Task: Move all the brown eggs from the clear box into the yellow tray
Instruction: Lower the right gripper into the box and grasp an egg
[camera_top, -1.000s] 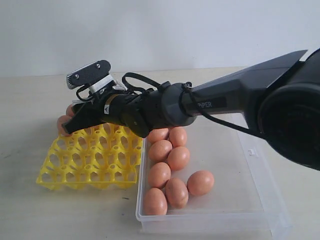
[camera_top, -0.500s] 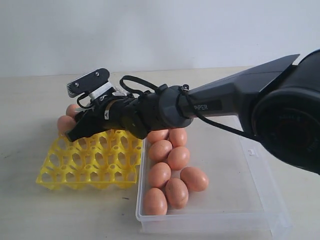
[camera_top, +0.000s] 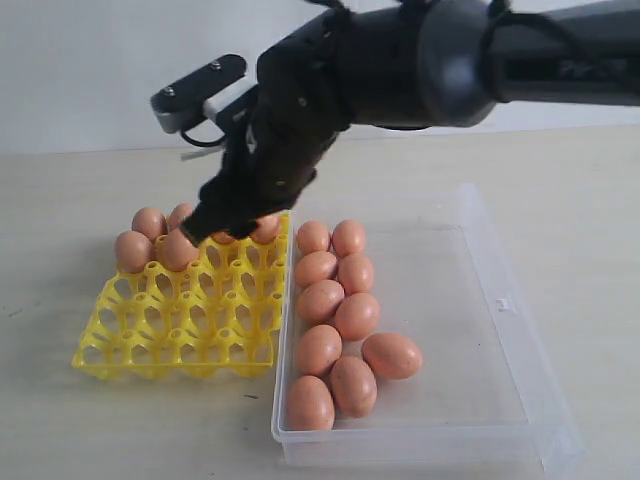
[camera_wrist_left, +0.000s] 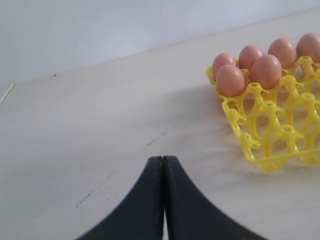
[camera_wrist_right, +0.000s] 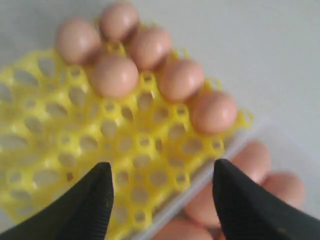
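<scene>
The yellow tray (camera_top: 170, 345) lies on the left and holds several brown eggs (camera_top: 178, 248) in its far cups. More brown eggs (camera_top: 356, 315) lie along the left side of the clear box (camera_top: 460, 330). My right gripper (camera_top: 215, 228) hangs open above the tray's far rows with nothing between its fingers. In the right wrist view the open gripper (camera_wrist_right: 161, 172) looks down on the tray (camera_wrist_right: 55, 130), its eggs (camera_wrist_right: 114, 75) and the box eggs (camera_wrist_right: 252, 160). My left gripper (camera_wrist_left: 162, 160) is shut and empty, low over the bare table beside the tray (camera_wrist_left: 280, 135).
The tray and the box stand edge to edge on a pale table (camera_top: 80, 190). The box's right half holds no eggs, and a small latch tab (camera_top: 505, 304) sits on its right wall. A white wall rises behind the table.
My right arm has risen from the tray's far left corner and swung upward. An egg now shows seated in a far-left cup. One egg in the box has rolled slightly.
</scene>
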